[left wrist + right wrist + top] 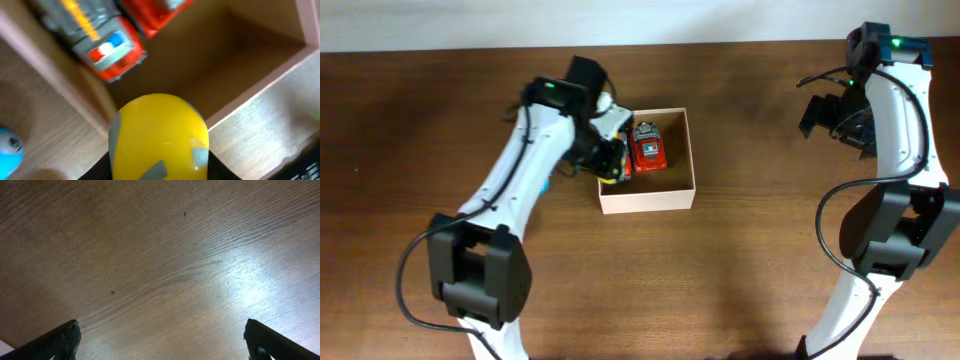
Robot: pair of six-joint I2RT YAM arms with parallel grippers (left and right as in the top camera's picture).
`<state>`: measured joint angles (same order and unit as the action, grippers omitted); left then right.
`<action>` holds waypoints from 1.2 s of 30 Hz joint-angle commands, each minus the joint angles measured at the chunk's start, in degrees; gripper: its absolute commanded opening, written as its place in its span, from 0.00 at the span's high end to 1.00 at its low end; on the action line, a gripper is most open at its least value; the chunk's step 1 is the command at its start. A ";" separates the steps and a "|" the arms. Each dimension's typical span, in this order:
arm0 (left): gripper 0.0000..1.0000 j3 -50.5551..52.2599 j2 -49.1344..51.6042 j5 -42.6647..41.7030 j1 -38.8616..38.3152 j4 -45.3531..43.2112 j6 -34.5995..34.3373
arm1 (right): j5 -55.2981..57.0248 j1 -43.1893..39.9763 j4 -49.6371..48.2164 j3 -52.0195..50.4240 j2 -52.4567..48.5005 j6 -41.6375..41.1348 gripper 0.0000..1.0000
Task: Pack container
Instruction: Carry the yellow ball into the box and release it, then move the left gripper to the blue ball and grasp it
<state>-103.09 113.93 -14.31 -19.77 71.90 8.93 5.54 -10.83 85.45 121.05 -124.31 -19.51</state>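
Observation:
The container (648, 198) is a square shallow box with cream walls at the table's middle. A red toy vehicle (648, 147) lies inside it. My left gripper (610, 165) is at the box's left wall, shut on a yellow toy with grey patches (159, 135), which hangs over the wall's edge (250, 92). In the left wrist view, a red and grey toy vehicle with blue and white lights (102, 42) lies in the box next to a second red toy (155, 15). My right gripper (835, 115) is open and empty over bare table at the far right; its fingers (162, 340) stand wide apart.
A small blue rounded object (9, 145) lies on the wooden table just outside the box's left wall. The left arm crosses the table from the front left toward the box. A pale wall edge runs along the back of the table.

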 commanded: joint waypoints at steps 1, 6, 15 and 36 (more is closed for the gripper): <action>0.75 -1.03 0.52 3.30 -1.62 -0.52 2.38 | 0.31 -0.07 -0.04 0.09 1.09 -0.50 0.01; 0.69 -0.98 0.72 4.28 -2.21 -0.79 2.36 | 0.31 -0.09 -0.04 0.09 1.09 -0.50 0.01; 0.23 -0.98 0.83 4.26 -2.21 -0.94 2.36 | 0.31 -0.07 -0.02 0.09 1.09 -0.50 0.01; 0.19 -2.97 0.61 12.68 13.07 -2.47 -11.06 | 0.31 -0.07 -0.02 0.09 1.09 -0.50 0.01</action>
<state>-106.63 114.02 -3.01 -9.39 69.28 0.69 5.54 -10.83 85.45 121.05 -124.31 -19.51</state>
